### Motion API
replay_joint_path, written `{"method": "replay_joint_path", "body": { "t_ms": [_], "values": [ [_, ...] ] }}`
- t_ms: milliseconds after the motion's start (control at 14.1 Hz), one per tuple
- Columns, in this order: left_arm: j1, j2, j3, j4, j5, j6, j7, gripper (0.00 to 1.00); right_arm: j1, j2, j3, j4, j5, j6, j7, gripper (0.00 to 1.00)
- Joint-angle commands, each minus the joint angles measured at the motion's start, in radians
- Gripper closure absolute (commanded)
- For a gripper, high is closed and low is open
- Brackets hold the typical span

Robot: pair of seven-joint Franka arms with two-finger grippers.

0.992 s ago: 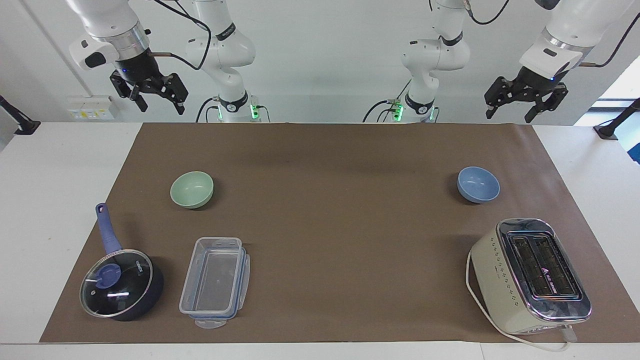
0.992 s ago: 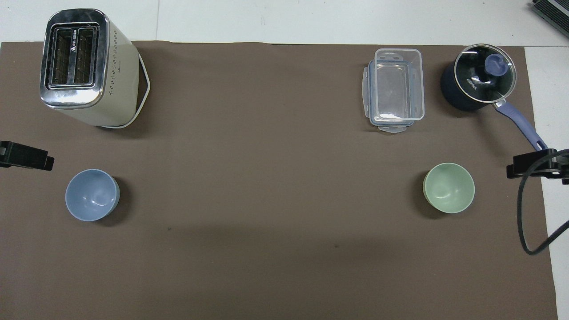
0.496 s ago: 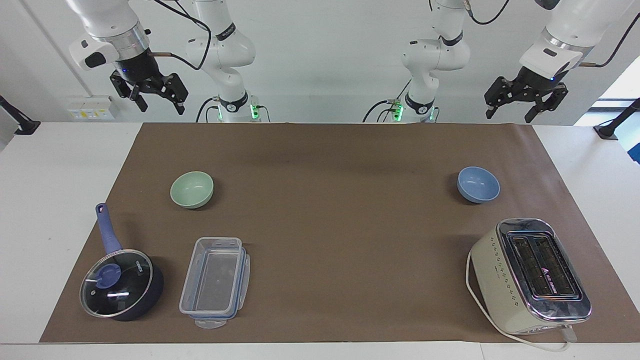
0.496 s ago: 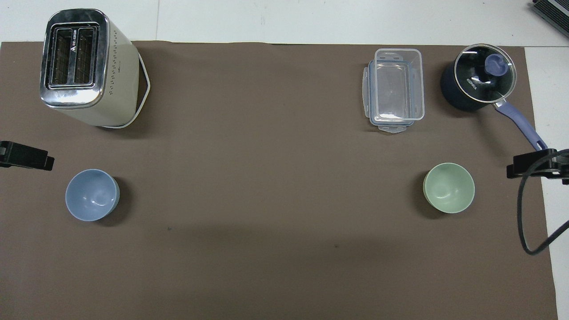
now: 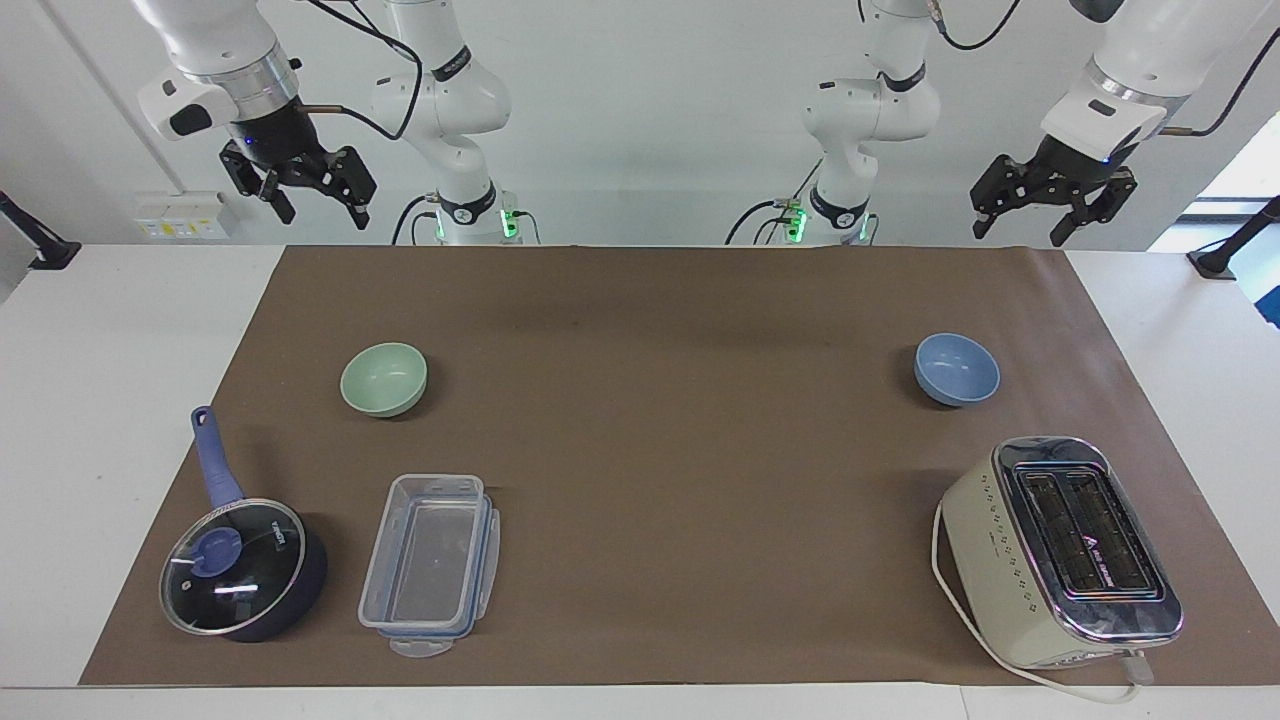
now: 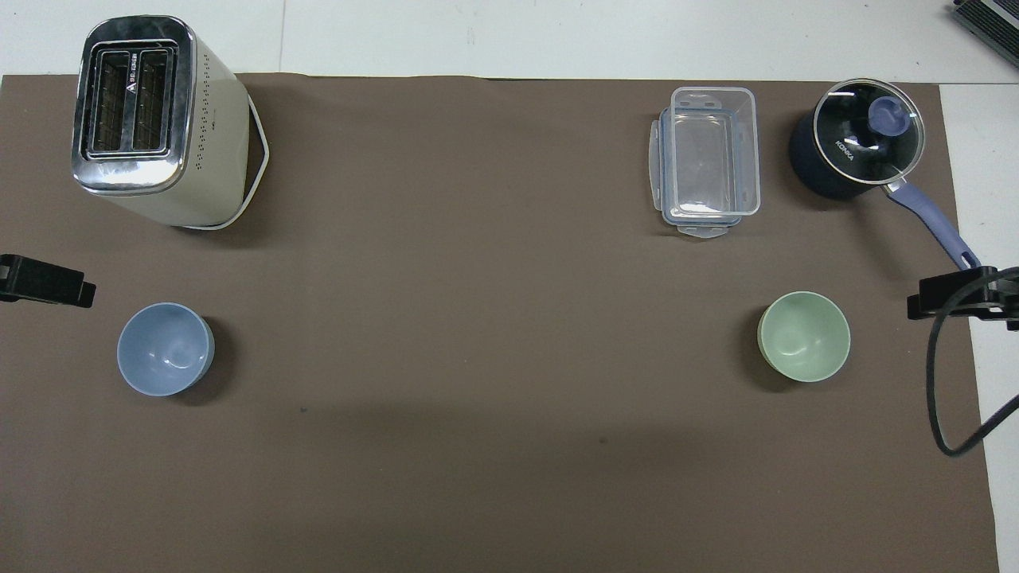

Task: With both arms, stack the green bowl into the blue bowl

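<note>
The pale green bowl stands upright on the brown mat toward the right arm's end of the table. The periwinkle blue bowl stands upright toward the left arm's end, far apart from it. Both bowls hold nothing. My right gripper hangs open, high in the air at the green bowl's end. At the blue bowl's end my left gripper hangs open at a similar height. Neither touches anything.
A dark blue lidded saucepan and a clear plastic box lie farther from the robots than the green bowl. A cream toaster stands farther from the robots than the blue bowl. The brown mat covers most of the white table.
Both wrists are about where they were in the air. The bowls and the other things have not moved.
</note>
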Motion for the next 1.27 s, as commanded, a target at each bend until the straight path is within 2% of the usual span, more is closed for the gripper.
{"method": "replay_joint_path", "body": {
  "t_ms": [0, 142, 496, 1062, 1204],
  "values": [
    [0.020, -0.087, 0.007, -0.147, 0.000, 0.071, 0.003, 0.00, -0.008, -0.011, 0.001, -0.003, 0.017, -0.006, -0.019, 0.00],
    [0.029, -0.124, 0.008, -0.245, -0.002, 0.158, 0.006, 0.00, -0.008, -0.011, 0.001, -0.003, 0.017, -0.006, -0.019, 0.00],
    [0.104, -0.124, 0.008, -0.401, -0.003, 0.338, 0.047, 0.00, -0.008, -0.011, 0.001, -0.003, 0.017, -0.006, -0.020, 0.00],
    [0.229, -0.100, 0.008, -0.601, -0.069, 0.576, 0.248, 0.00, -0.008, -0.011, 0.001, -0.003, 0.017, -0.006, -0.019, 0.00],
    [0.274, -0.072, 0.008, -0.626, -0.127, 0.600, 0.286, 0.00, -0.008, -0.011, 0.001, -0.003, 0.017, -0.006, -0.019, 0.00]
  ]
}}
